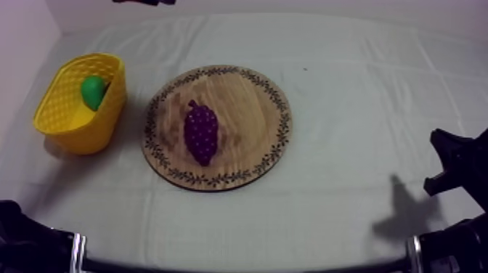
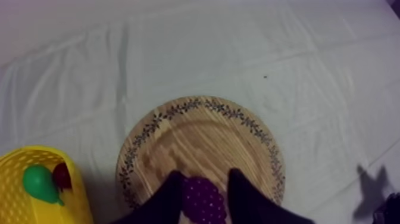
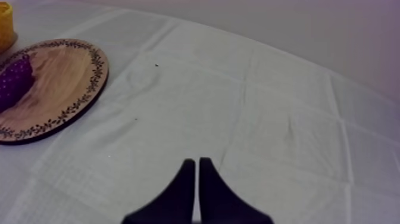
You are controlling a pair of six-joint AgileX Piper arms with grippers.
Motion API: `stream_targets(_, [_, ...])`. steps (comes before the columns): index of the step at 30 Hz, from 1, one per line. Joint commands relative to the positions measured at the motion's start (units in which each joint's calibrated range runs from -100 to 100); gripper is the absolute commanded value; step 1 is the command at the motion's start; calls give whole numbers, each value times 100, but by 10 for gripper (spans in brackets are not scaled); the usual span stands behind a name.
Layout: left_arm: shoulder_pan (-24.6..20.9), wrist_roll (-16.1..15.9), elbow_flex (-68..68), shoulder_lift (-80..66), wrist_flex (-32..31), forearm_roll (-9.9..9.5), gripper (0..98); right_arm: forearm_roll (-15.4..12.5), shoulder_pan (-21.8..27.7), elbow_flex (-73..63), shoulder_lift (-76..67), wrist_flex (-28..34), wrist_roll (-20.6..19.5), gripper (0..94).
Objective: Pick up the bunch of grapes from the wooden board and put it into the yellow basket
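Note:
The purple bunch of grapes [image 1: 201, 131] lies left of centre on the round wooden board [image 1: 247, 109]. The yellow basket [image 1: 69, 120] stands left of the board, apart from it. My left arm [image 1: 29, 245] is raised high above the table. In the left wrist view my left gripper [image 2: 205, 174] is open, and the grapes [image 2: 202, 199] show beyond the gap, on the board [image 2: 202, 128]. My right arm [image 1: 456, 165] sits at the right edge. My right gripper [image 3: 196, 161] is shut on nothing over bare cloth, with the board [image 3: 59, 77] and grapes [image 3: 12, 83] far off.
The basket [image 2: 18, 205] holds a green pear [image 1: 93, 91] [image 2: 38, 182] and a small red fruit [image 2: 61, 176]. An edge of the basket [image 3: 5, 24] shows behind the board in the right wrist view. Bare cloth stretches right of the board and in front of it.

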Motion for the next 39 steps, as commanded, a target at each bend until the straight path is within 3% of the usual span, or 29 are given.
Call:
stream_targets(1, [5, -31, 93, -15, 175, 46, 698, 1, 2, -3, -1, -4, 1, 4])
stream_targets(4, [37, -6, 210, -31, 425, 76, 871, 1, 2, -3, -1, -4, 2, 4])
stream_targets(8, [100, 117, 248, -12, 778, 87, 942, 1, 2, -3, -1, -4, 0, 4])
stream_targets(16, [157, 544, 462, 228, 1142, 100, 963, 1, 2, -3, -1, -4, 2, 4])
stream_targets(29, [172, 1307, 864, 1297, 1151, 357, 964, 1, 2, -3, -1, -4, 3, 4])
stream_targets(39, [172, 1497, 951, 2245, 1055, 661, 965, 1, 2, -3, -1, -4, 3, 4])
